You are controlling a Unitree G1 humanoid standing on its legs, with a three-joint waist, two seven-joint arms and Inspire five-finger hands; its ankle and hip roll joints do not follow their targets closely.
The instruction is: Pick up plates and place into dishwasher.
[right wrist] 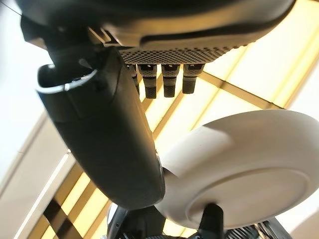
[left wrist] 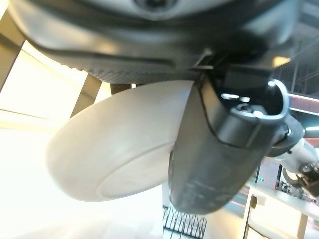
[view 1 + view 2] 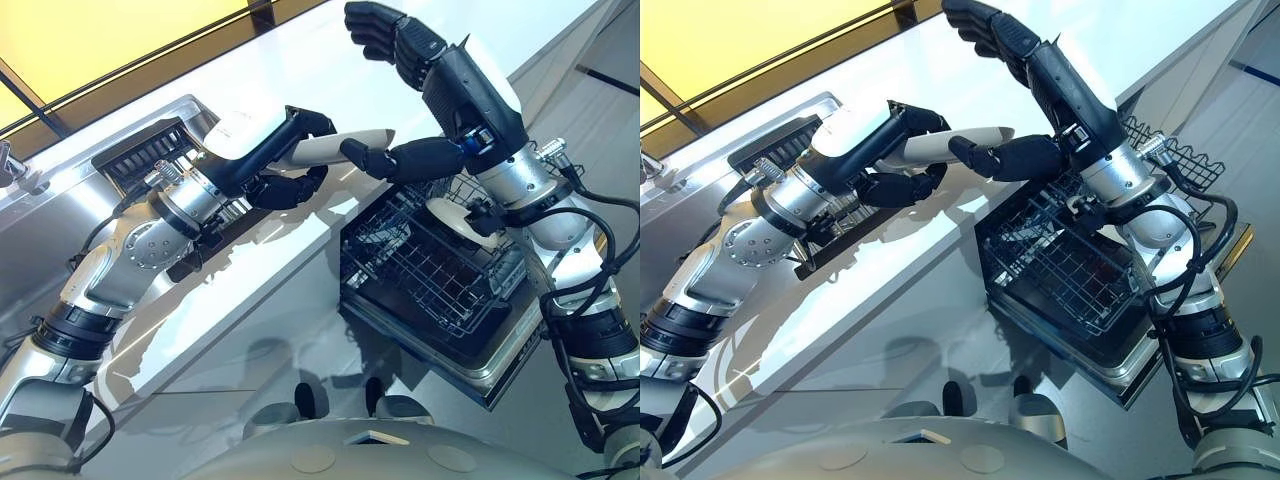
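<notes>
We record one white plate (image 3: 335,146) held in the air above the white counter (image 3: 300,70), just beside the counter's front edge and above the open dishwasher. The left hand (image 3: 285,160) grips the plate from one side, its thumb on the plate's underside and the fingers on the other face; in the left wrist view the plate (image 2: 119,142) sits against the dark thumb (image 2: 214,164). The right hand (image 3: 400,100) meets the plate from the other side: its thumb (image 3: 385,160) touches the plate's rim, while its fingers (image 3: 375,30) are raised and lightly curled above, apart from the plate. In the right wrist view the plate (image 1: 244,169) shows past the thumb. Below the hands we note the wire rack (image 3: 430,265) pulled out on the open dishwasher door (image 3: 480,360). A dark drying rack (image 3: 145,150) lies over the sink behind the left arm.
</notes>
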